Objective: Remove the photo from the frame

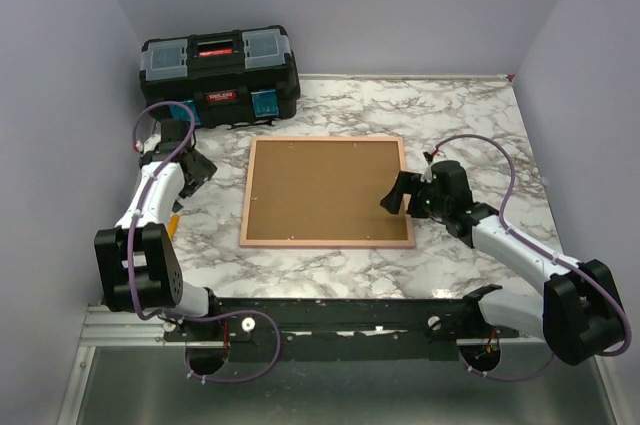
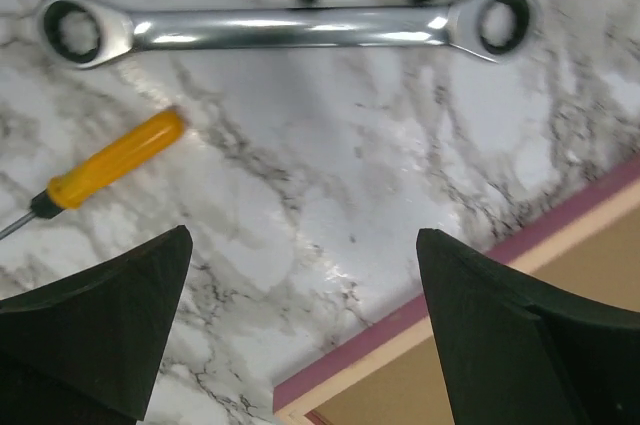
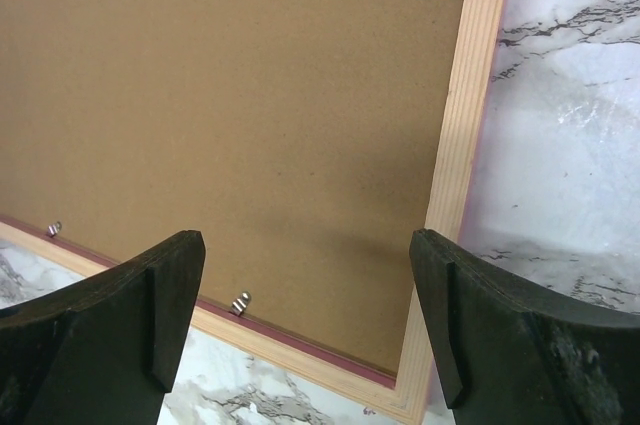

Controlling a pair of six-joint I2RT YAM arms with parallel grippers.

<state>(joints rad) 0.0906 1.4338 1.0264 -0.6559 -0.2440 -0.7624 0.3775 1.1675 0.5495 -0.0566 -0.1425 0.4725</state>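
The pink frame (image 1: 327,243) lies face down in the middle of the marble table, its brown backing board (image 1: 325,191) up and held by small metal clips (image 3: 240,304). The photo is hidden under the board. My right gripper (image 1: 392,197) is open and hovers over the frame's right part; in the right wrist view (image 3: 305,275) it is above the corner of the frame (image 3: 455,145). My left gripper (image 1: 197,167) is open and empty, left of the frame; its wrist view (image 2: 300,255) shows the frame's edge (image 2: 400,330) below right.
A black toolbox (image 1: 220,70) stands at the back left. A steel ring spanner (image 2: 285,27) and an orange-handled screwdriver (image 2: 110,163) lie on the table by the left gripper. Lilac walls close in the left, back and right sides.
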